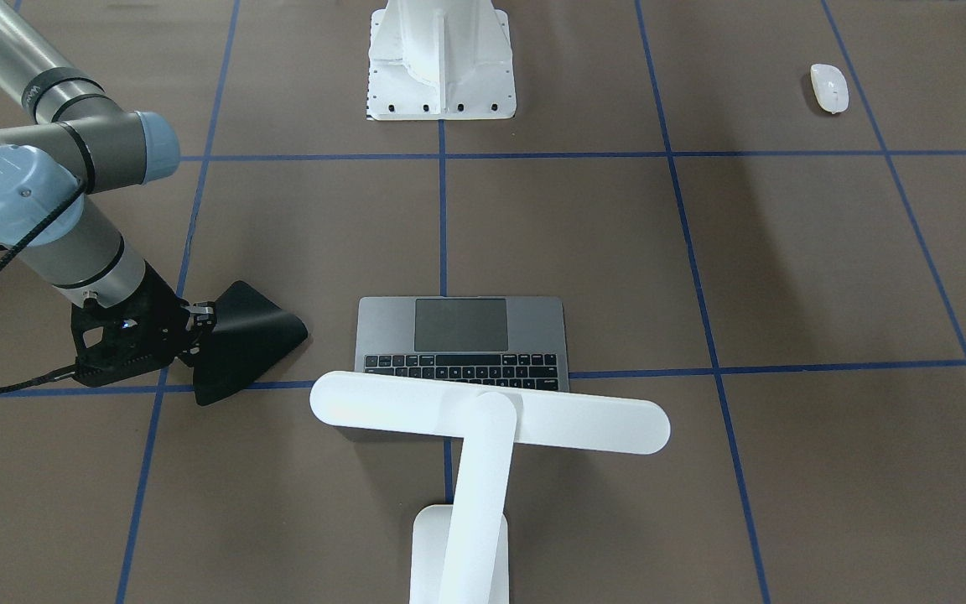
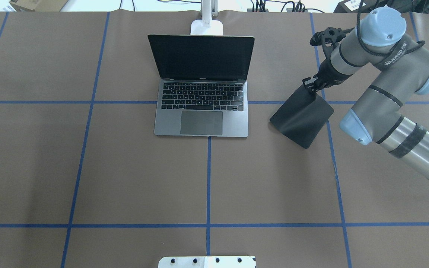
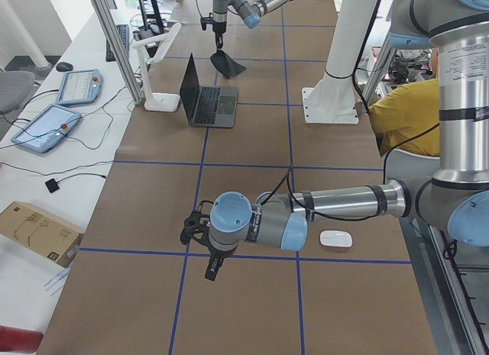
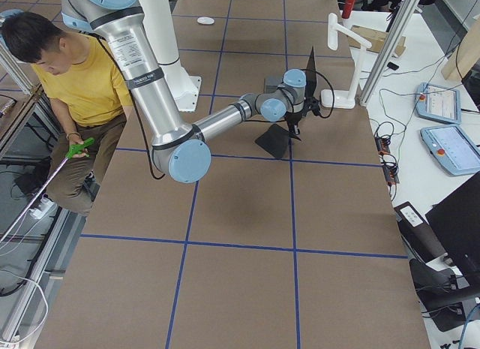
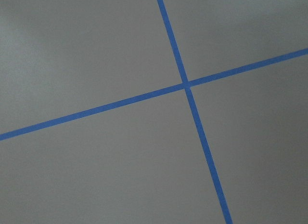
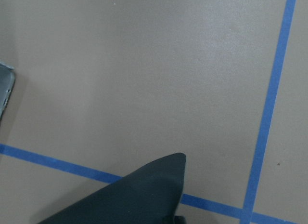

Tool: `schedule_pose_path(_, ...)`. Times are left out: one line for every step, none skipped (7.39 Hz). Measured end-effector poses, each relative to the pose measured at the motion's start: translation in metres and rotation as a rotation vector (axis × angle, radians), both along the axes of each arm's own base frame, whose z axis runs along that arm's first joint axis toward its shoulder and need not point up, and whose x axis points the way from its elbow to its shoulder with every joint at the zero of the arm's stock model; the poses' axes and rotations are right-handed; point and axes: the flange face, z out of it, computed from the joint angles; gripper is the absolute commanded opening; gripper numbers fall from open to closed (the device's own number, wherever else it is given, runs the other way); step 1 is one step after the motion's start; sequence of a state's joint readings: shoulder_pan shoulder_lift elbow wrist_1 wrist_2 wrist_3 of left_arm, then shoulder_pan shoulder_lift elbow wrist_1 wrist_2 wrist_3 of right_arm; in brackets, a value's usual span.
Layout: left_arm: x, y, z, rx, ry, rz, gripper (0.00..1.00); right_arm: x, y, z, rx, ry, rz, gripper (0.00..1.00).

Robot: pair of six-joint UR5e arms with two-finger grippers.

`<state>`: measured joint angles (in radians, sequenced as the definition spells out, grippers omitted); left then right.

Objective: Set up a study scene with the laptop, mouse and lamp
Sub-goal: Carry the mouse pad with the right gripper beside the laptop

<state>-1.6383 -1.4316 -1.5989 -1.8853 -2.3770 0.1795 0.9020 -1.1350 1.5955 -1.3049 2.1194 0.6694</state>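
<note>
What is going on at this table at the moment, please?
The right arm, jaws closed on one corner, holds a black mouse pad tilted beside the open laptop. The lamp stands behind the laptop. The mouse lies far off on the robot's left, near the left arm, whose jaws I cannot judge.

Robotics lab, wide surface (image 2: 274,178) papered brown and marked with a blue tape grid (image 2: 208,178), industrial arm (image 4: 139,64) on a white bolted pedestal (image 1: 441,59), teach pendants (image 3: 44,127) on a side bench (image 3: 30,168), aluminium frame posts (image 3: 113,42), seated operator (image 4: 79,86) in yellow nearby.
</note>
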Motion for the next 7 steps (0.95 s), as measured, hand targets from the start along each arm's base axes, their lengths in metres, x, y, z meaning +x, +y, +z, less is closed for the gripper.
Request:
schedule_pose_path(0.0,-0.001,-0.001,0.002,-0.001,0.0,1.0,0.004,0.003,-0.011,0.013,-0.021,-0.007,0.0)
schedule_pose_path(0.0,-0.002,-0.001,0.003,-0.001,0.0,1.0,0.004,0.004,-0.021,0.04,-0.036,-0.021,0.0)
schedule_pose_path(0.0,-0.002,-0.002,0.004,0.0,0.0,1.0,0.004,0.005,-0.027,0.088,-0.053,-0.043,0.0)
schedule_pose_path(0.0,-0.002,-0.002,0.004,-0.001,0.0,1.0,0.006,0.008,-0.028,0.141,-0.08,-0.066,0.0)
schedule_pose_path(0.0,-0.002,-0.002,0.004,-0.001,0.0,1.0,0.009,0.013,-0.029,0.18,-0.117,-0.087,0.0)
schedule_pose_path(0.0,-0.002,-0.002,0.005,-0.001,0.0,1.0,0.011,0.02,-0.029,0.21,-0.157,-0.11,0.0)
schedule_pose_path(0.0,-0.002,-0.002,0.005,-0.001,0.0,1.0,0.015,0.026,-0.026,0.235,-0.185,-0.123,0.0)
